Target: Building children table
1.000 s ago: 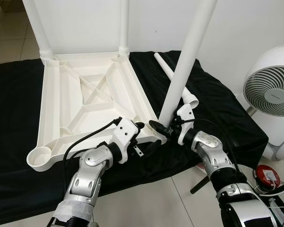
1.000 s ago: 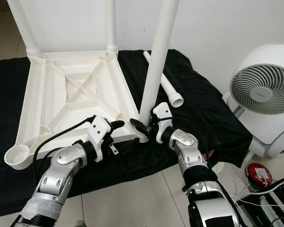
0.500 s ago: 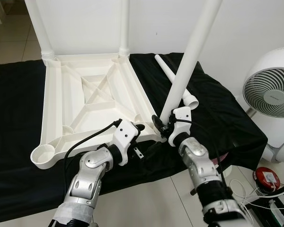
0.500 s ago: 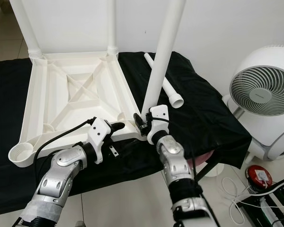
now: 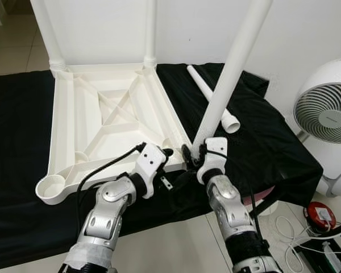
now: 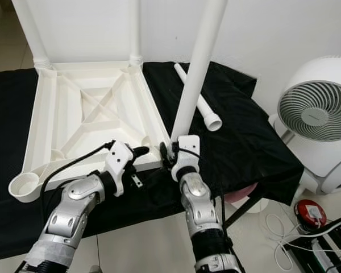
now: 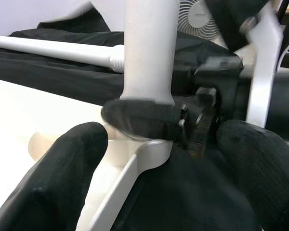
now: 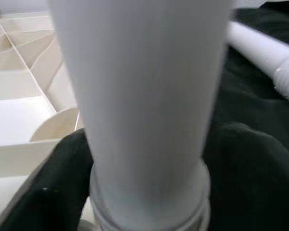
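1. Left eye view: right gripper [image 5: 188, 154] clamps the base of the table leg [image 5: 227, 79], which stands tilted in the near right corner socket of the inverted tabletop [image 5: 108, 122].
2. Left gripper [image 5: 169, 154], fingers spread wide, hovers just beside that corner, holding nothing.
3. Leg judged light, rigid, smooth plastic; grip low, near the thread.
4. Spare leg [image 5: 211, 98] lies on the black cloth [image 5: 273, 142].
5. 2 fitted legs [image 5: 150, 28] stand at the far corners.

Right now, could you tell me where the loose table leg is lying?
The loose leg lies on the black cloth, right of the upturned tabletop, behind the leg in the right gripper.
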### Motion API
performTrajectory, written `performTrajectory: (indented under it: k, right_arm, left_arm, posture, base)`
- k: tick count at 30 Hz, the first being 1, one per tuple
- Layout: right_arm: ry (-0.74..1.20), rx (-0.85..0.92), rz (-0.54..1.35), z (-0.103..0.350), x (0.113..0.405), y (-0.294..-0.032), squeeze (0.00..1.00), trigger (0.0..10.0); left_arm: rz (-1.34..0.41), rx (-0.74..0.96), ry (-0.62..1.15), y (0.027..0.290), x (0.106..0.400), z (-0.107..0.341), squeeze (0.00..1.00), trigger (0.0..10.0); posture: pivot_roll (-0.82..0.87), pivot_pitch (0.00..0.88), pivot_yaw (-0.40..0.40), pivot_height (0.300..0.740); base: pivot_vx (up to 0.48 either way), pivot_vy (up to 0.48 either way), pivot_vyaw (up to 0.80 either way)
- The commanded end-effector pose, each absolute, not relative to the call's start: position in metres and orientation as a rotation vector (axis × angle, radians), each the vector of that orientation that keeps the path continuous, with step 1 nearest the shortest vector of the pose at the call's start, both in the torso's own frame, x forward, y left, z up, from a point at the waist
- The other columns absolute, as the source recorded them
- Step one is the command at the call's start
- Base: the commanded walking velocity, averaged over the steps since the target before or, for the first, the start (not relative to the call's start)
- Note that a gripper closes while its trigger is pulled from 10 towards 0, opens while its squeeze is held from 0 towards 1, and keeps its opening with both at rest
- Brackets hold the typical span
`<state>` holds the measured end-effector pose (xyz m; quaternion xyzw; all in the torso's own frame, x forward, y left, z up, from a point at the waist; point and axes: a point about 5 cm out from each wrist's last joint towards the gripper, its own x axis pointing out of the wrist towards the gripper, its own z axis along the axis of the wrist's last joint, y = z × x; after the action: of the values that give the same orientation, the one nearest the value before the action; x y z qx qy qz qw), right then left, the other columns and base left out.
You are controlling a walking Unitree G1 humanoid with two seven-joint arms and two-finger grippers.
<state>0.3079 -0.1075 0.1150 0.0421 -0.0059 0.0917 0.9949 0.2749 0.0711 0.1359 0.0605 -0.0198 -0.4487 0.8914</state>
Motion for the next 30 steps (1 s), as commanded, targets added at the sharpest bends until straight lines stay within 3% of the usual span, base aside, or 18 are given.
performTrajectory:
  k: [1,2,15,17,18,19,29,30]
  right_arm:
    - [-0.025,0.083,0.185,0.119,0.304,-0.111,1.0,10.0]
    - [-0.048,0.073,0.202,0.122,0.299,-0.112,0.0,10.0]
    - [-0.101,0.061,0.357,0.124,0.267,-0.121,0.0,10.0]
    - [-0.109,0.061,0.398,0.126,0.263,-0.123,0.0,1.1]
    - [-0.112,0.066,0.412,0.128,0.262,-0.123,0.0,1.1]
    - [-0.115,0.066,0.439,0.129,0.26,-0.123,0.0,0.0]
    - [-0.107,0.086,0.551,0.134,0.263,-0.112,0.0,0.1]
    - [-0.11,0.087,0.555,0.136,0.265,-0.111,0.0,5.3]
  left_arm:
    - [-0.792,0.132,-0.038,0.075,0.278,0.135,0.0,10.0]
    - [-0.792,0.132,-0.037,0.075,0.277,0.135,0.0,10.0]
    - [-0.795,0.178,-0.03,0.087,0.278,0.136,0.0,10.0]
    - [-0.786,0.218,-0.029,0.098,0.283,0.138,0.0,10.0]
    - [-0.78,0.228,-0.03,0.102,0.285,0.139,0.0,10.0]
    - [-0.77,0.244,-0.033,0.107,0.288,0.141,0.0,10.0]
    - [-0.725,0.275,-0.058,0.119,0.297,0.153,0.0,10.0]
    - [-0.723,0.274,-0.061,0.119,0.297,0.154,0.0,10.0]
  posture:
    - [0.0,0.0,-0.087,0.74]
    - [0.0,0.0,-0.086,0.74]
    - [-0.01,0.0,-0.085,0.74]
    - [-0.01,0.0,-0.082,0.74]
    - [-0.01,0.0,-0.082,0.74]
    - [-0.01,0.0,-0.082,0.74]
    - [0.0,0.0,-0.081,0.74]
    - [0.0,0.0,-0.081,0.74]
  base:
    - [0.0,0.0,0.0]
    - [0.0,0.0,0.0]
    - [0.0,0.0,0.0]
    - [0.0,0.0,0.0]
    - [0.0,0.0,0.0]
    - [0.0,0.0,0.0]
    - [0.0,0.0,0.0]
    - [0.0,0.0,0.0]
